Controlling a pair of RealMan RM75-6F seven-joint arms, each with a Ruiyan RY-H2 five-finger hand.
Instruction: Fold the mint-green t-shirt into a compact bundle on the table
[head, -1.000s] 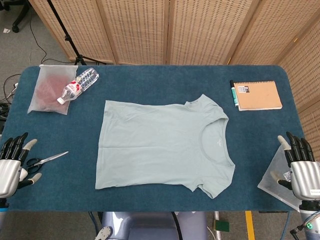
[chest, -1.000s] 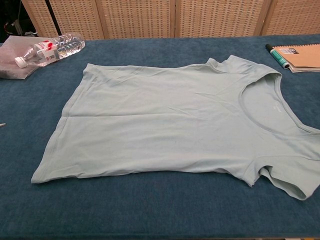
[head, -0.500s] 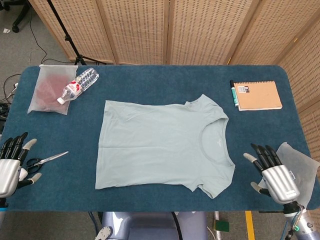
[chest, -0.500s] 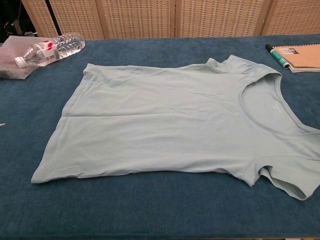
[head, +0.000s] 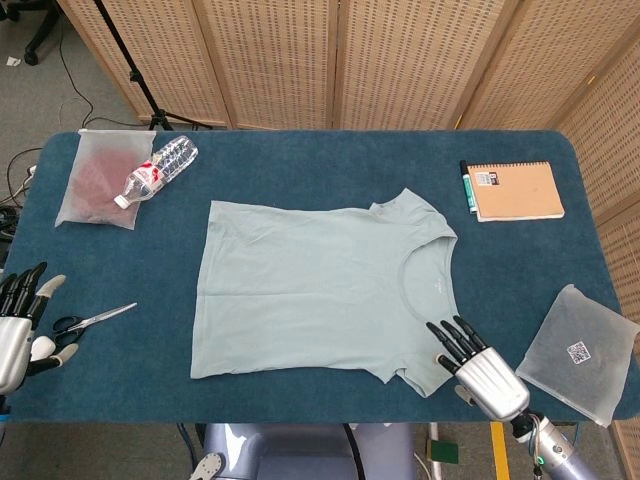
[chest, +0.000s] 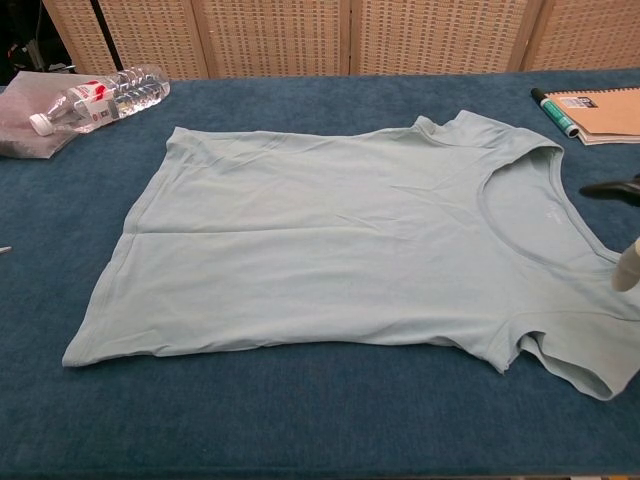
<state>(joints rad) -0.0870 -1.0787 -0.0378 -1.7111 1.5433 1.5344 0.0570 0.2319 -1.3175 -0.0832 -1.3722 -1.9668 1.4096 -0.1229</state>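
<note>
I see my right hand (head: 478, 367), fingers apart and empty, over the near sleeve of the flat mint-green t-shirt (head: 320, 290), while my left hand (head: 20, 325) hangs spread beside the scissors (head: 90, 320).

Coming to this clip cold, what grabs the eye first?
The mint-green t-shirt lies spread flat and unfolded in the middle of the blue table, neckline toward the robot's right. The right hand, fingers apart and holding nothing, sits at the shirt's near sleeve, while the left hand waits at the table's left edge beside the scissors.
</note>
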